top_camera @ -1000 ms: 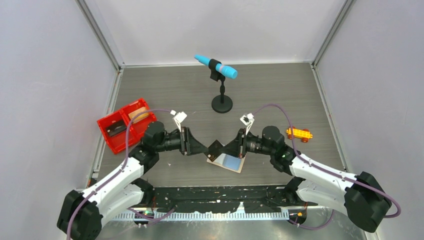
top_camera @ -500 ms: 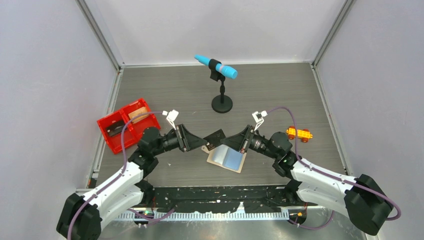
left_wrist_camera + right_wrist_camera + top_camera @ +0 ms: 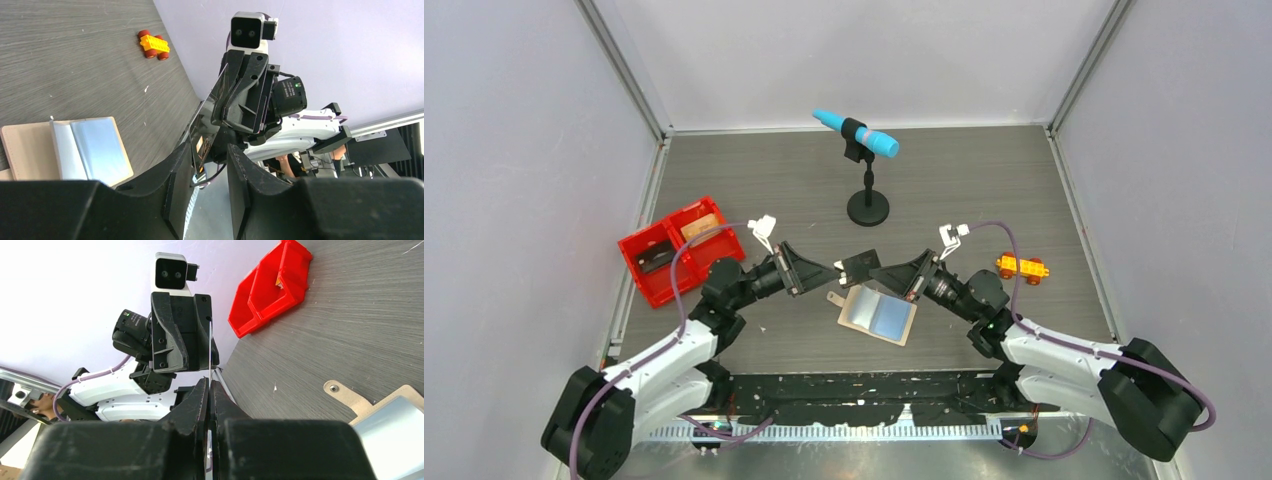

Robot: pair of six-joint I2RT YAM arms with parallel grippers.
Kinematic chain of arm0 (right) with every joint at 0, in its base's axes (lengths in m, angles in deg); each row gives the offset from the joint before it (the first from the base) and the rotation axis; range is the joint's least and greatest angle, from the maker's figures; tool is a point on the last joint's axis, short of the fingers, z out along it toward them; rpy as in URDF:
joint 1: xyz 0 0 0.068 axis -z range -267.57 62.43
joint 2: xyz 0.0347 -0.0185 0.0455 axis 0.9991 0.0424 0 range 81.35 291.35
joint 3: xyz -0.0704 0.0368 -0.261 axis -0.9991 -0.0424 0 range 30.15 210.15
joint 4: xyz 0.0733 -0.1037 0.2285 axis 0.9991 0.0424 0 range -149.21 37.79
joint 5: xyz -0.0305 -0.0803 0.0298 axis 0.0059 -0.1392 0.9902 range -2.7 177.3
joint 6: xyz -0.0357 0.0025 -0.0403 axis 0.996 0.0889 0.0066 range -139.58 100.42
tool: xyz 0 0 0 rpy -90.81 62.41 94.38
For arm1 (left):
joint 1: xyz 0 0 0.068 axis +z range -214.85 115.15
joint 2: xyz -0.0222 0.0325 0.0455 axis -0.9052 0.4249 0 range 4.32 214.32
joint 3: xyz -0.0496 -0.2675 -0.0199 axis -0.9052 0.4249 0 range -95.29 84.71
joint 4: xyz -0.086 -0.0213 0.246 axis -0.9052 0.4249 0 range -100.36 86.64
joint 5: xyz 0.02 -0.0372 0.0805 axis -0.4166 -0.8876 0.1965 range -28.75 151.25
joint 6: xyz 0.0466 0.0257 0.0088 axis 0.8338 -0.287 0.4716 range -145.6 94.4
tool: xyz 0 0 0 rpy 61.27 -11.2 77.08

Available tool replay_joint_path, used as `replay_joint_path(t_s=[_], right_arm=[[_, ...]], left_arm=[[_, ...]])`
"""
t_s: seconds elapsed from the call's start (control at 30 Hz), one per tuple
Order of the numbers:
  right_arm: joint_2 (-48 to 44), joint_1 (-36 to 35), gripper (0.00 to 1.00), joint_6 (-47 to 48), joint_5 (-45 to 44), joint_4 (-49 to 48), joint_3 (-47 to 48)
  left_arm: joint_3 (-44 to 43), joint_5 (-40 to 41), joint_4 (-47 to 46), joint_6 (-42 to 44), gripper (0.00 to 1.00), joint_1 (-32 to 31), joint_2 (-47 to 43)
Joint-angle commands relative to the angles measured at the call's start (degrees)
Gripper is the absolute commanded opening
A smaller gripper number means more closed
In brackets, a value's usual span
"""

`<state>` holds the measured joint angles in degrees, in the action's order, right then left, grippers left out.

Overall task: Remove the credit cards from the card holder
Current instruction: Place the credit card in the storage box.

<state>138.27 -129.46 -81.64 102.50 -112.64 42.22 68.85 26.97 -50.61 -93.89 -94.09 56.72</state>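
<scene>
Handover, by the look: right gripper (image 3: 879,271) pinched tight on dark card (image 3: 861,264) mid-frame, left gripper (image 3: 840,270) jaws parted at its other edge. Just below, card holder (image 3: 879,315) lies open. Left shd clamp squarely before right lets go.

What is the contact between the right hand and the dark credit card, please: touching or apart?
Touching. The right wrist view shows the right hand pinched shut on the dark credit card, seen edge-on between its fingers.

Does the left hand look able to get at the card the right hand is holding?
Probably yes: the dark card in the right hand sits between the left hand's open fingers.
</scene>
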Motion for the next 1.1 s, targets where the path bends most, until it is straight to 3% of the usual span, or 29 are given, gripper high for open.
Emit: replay_joint_path(t_s=[0.0,0.2,0.33,0.5,0.67,0.8,1.07], right_arm=[[0.6,-0.1,0.05,-1.7,-2.2,-6.1,-1.1],[0.1,-0.1,0.05,-1.9,-3.3,-6.0,-1.5],[0.3,-0.1,0.05,-1.8,-3.8,-5.6,-1.4],[0.9,-0.1,0.05,-2.4,-4.3,-5.4,-1.4],[1.1,-0.2,0.06,-2.5,-4.5,-5.3,-1.8],[0.6,-0.2,0.17,-2.1,-4.4,-4.0,-2.0],[-6.3,-0.1,0.65,2.3,-4.1,3.8,-2.6]], left_arm=[[-0.1,0.5,-7.1,-1.6,0.34,0.0,1.2],[-0.1,0.9,-7.9,-1.6,0.33,-0.5,2.4],[0.0,1.7,-8.0,-1.7,0.28,-1.3,2.8],[-0.1,2.4,-8.4,-1.8,0.18,-2.4,3.2],[-0.4,2.3,-8.4,-1.7,0.00,-2.4,3.6],[-1.0,2.3,-7.1,-0.9,0.00,-2.3,3.0],[-6.4,0.2,10.0,6.7,0.00,1.0,-2.8]])
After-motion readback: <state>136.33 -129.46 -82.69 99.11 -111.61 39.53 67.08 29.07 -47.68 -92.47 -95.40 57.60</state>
